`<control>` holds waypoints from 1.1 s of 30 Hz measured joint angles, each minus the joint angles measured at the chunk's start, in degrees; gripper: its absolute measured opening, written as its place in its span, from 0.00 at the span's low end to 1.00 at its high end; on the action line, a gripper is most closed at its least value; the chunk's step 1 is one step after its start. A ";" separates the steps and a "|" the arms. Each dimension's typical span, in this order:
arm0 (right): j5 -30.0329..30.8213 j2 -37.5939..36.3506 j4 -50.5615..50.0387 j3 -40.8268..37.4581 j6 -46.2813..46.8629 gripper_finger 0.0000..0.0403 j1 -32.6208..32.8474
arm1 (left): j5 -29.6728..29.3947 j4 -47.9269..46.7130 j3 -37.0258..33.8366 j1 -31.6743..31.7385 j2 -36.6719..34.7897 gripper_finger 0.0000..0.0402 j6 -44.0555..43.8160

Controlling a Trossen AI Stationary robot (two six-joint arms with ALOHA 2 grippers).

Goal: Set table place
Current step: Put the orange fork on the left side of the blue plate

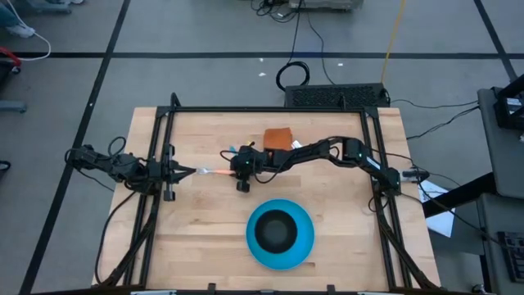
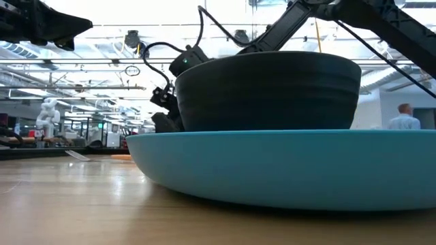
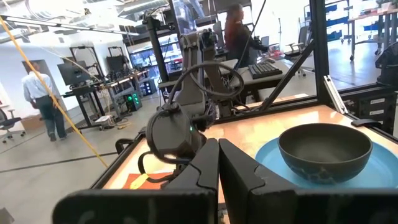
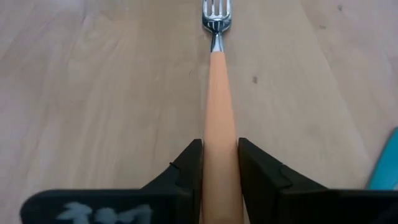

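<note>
One fork (image 4: 219,93): right gripper (image 4: 220,163) clamping orange handle. One bowl (image 1: 276,229) sitting on one plate (image 1: 255,246). Left gripper (image 3: 217,163) resting closed, empty.

High view: overhead, straight down, whole table (image 1: 205,238). Low view: tabletop level, very close to the plate (image 2: 286,167), filling frame centre. Left wrist view faces across the table towards the room; right wrist view faces down, close. High, low and left wrist views share the plate.

Counter (image 1: 196,238): light wood top with a thin black frame.
Plate (image 1: 256,246): round, blue, on the counter near its front edge.
Cloth (image 1: 277,138): folded, orange, toward the back.
Fork (image 4: 217,74): orange handle, lying against the wood left of centre.
</note>
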 joint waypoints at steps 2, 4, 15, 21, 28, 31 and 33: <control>-0.17 -0.78 0.03 -0.03 -0.29 0.16 0.20 | 0.00 -0.02 0.00 -0.02 -0.01 0.04 0.00; -0.18 -2.11 -0.83 0.01 -0.34 0.16 0.44 | -0.02 -0.07 0.00 0.00 0.02 0.04 0.02; -0.12 -7.00 -5.14 0.05 -1.77 0.16 1.40 | -0.02 -0.46 0.00 0.00 0.02 0.04 0.00; 0.03 -9.50 -8.79 0.09 -1.85 0.16 1.37 | -0.02 -0.60 0.00 -0.01 0.01 0.04 0.00; -5.13 -11.20 -11.90 0.11 -1.81 0.16 1.35 | -0.02 -0.96 0.00 -0.02 0.02 0.04 -0.02; -6.30 -11.32 -11.69 0.11 -1.91 0.16 1.35 | -0.03 -0.95 0.00 -0.01 0.00 0.04 -0.02; -6.40 -11.35 -11.69 0.11 -1.87 0.16 1.38 | -0.02 -0.94 0.00 -0.02 0.00 0.04 -0.02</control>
